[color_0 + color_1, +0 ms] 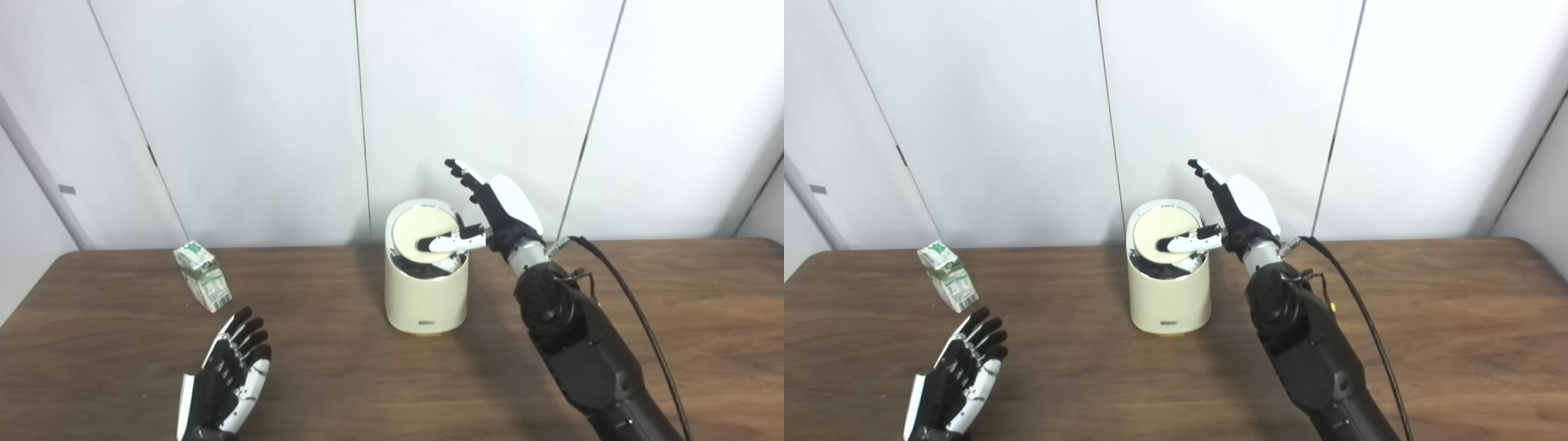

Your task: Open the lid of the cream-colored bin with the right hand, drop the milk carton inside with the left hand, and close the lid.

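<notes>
On the far left of the dark wooden table (343, 380), a small white-and-green milk carton (203, 275) stands near the back edge, leaning a little. In front of it and apart from it, the black-and-white left hand (229, 373) hovers low over the tabletop, palm up, fingers spread and holding nothing. At the middle of the table stands the cream-colored cylindrical bin (425, 275). Its round cream lid (424, 236) is shut, and a shiny chrome rim shows around it at the front. To the right, the black-and-white right hand (496, 208) is raised beside the bin, fingers stretched upward and apart, while its white thumb (450, 243) reaches across and rests on the lid. A black cable (637, 318) runs along the right forearm.
</notes>
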